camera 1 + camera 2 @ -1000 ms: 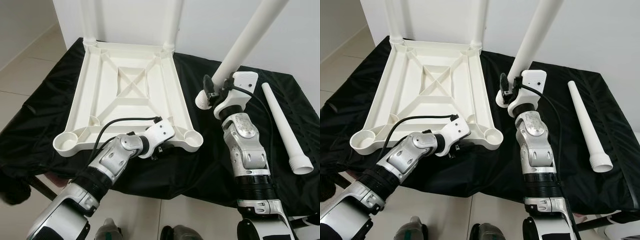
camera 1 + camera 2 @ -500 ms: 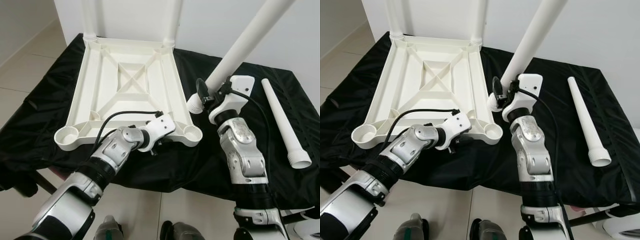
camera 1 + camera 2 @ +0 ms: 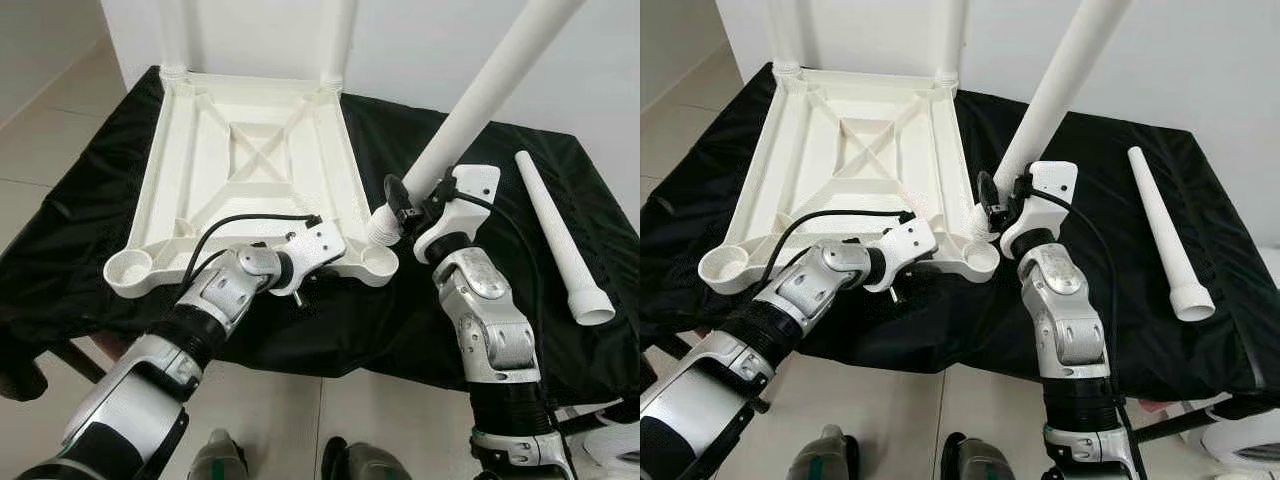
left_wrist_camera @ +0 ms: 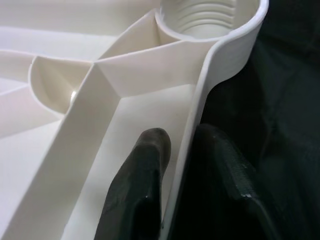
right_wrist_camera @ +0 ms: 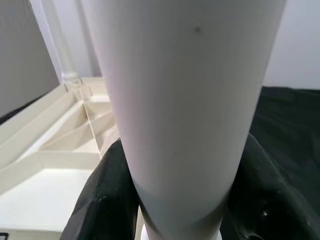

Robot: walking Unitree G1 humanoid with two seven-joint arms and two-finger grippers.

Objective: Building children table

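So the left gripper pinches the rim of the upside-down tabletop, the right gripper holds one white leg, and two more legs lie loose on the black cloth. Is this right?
Not quite. One leg lies loose on the black cloth, not two, as the left eye view shows. The rest holds: the left gripper pinches the tabletop rim, and the right gripper holds a white leg.

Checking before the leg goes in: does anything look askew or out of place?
The leg in the right gripper is tilted, its threaded end beside the near right socket, not in it. The left gripper pinches the tabletop rim. One spare leg lies on the cloth. Nothing damaged.
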